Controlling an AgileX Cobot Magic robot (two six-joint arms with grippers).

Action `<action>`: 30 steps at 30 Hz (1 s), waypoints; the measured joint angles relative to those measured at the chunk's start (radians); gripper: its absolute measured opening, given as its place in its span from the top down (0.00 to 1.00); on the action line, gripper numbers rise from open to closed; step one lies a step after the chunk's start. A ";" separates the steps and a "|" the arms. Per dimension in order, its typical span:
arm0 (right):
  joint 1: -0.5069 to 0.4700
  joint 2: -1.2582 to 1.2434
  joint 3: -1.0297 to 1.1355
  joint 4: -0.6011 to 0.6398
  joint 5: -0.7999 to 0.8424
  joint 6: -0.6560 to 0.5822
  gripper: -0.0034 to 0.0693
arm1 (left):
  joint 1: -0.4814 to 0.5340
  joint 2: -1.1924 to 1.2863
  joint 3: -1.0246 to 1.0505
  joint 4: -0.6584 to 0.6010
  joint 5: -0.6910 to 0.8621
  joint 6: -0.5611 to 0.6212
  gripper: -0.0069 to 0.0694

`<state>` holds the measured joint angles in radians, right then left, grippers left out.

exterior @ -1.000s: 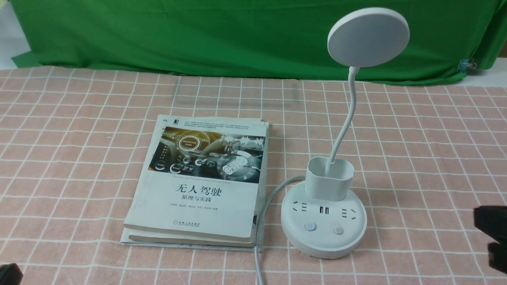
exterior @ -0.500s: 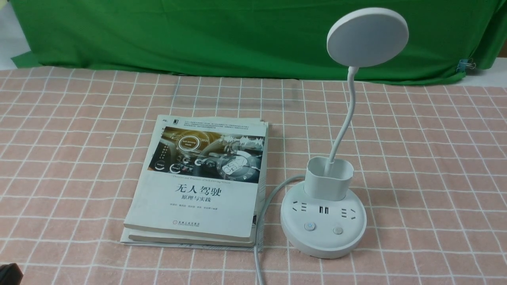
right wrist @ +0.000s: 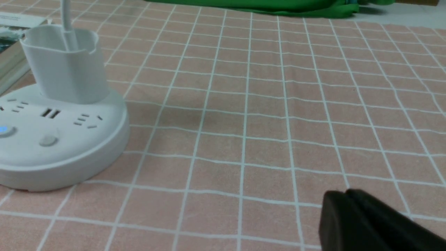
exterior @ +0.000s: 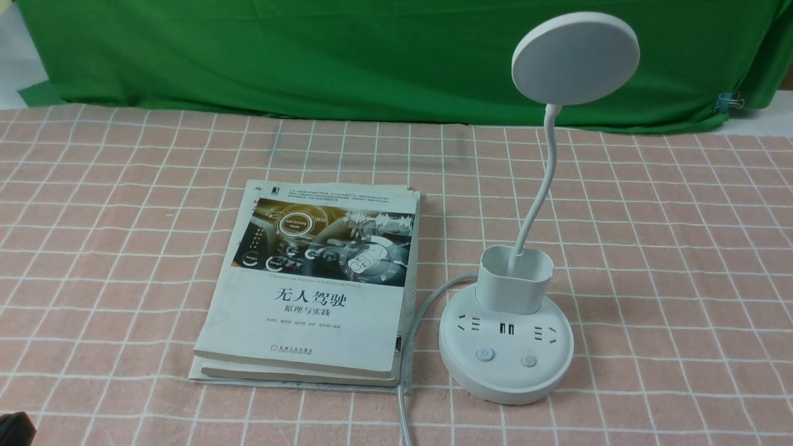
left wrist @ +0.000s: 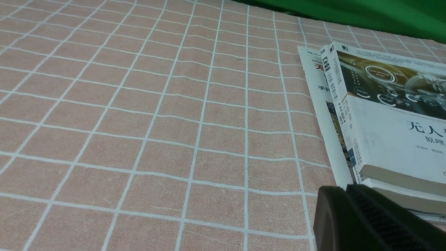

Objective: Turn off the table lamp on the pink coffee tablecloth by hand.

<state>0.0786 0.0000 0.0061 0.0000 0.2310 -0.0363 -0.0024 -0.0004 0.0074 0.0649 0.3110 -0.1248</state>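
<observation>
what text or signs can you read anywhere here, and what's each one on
"无人驾驶" – title on the top book's cover
"原理与实践" – subtitle line under it
"Self-Driving Mode" – ring graphic in the cover picture, barely legible
Authors, publisher line, top paragraph and spine text: too small to read
Table lamp base: blue-lit power symbol on its left button, no words
Pink coffee tablecloth: none

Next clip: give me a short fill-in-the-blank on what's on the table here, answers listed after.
1. The table lamp stands to the ___ of the books.
2. The lamp's base carries ___ round buttons.
3. The pink coffee tablecloth bears a white ___ pattern.
4. The backdrop cloth is ___.

Missing words: right; two; grid; green
</observation>
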 joint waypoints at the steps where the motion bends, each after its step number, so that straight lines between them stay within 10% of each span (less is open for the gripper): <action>1: 0.000 0.000 0.000 0.000 0.000 0.000 0.87 | 0.000 0.000 0.000 0.000 0.000 0.000 0.90; 30: 0.000 0.000 0.000 0.000 0.000 0.000 0.78 | 0.000 0.000 0.000 0.000 0.000 0.000 0.90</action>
<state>0.0786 0.0000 0.0061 0.0000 0.2310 -0.0363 -0.0024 -0.0004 0.0074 0.0649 0.3110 -0.1248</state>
